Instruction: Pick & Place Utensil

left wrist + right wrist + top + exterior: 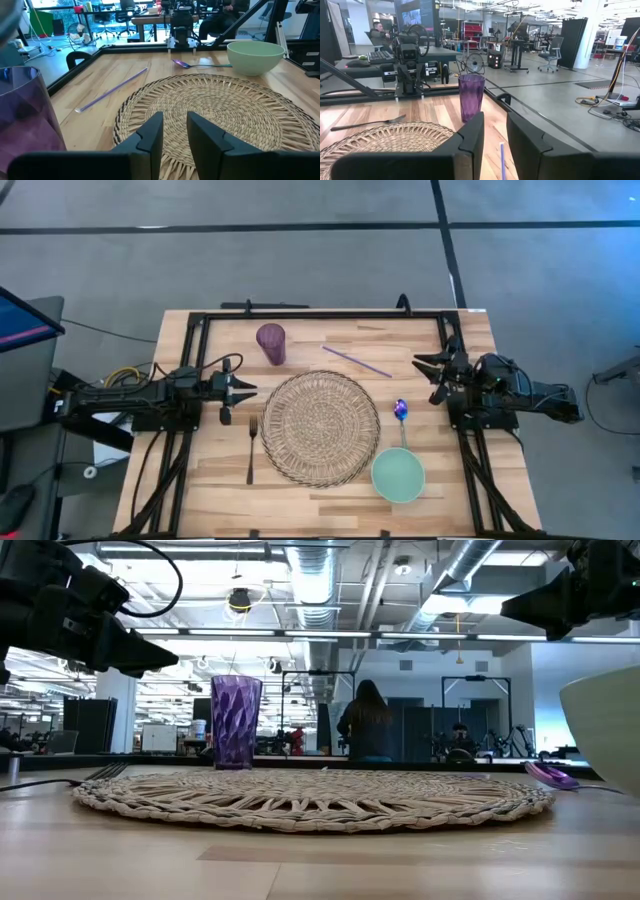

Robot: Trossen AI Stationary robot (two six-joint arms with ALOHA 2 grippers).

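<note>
Wooden tabletop carrying a woven placemat; fork lying at its 9 o'clock, untouched. Left claw, fingers narrowly parted, hovering beside it, should be descending squarely over the handle. Right claw waiting at 3 o'clock, narrowly parted.

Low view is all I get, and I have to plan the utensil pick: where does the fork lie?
Observer: The fork lies flat just left of the woven mat, its tines pointing toward the left gripper, which hovers just beyond them.
Operator: Which way does the spoon point?
Observer: The spoon lies right of the mat, its handle running to the green bowl.
Operator: Are the jaws open?
Observer: Both pairs stand apart and hold nothing; the right gripper sits near the table's right edge.
</note>
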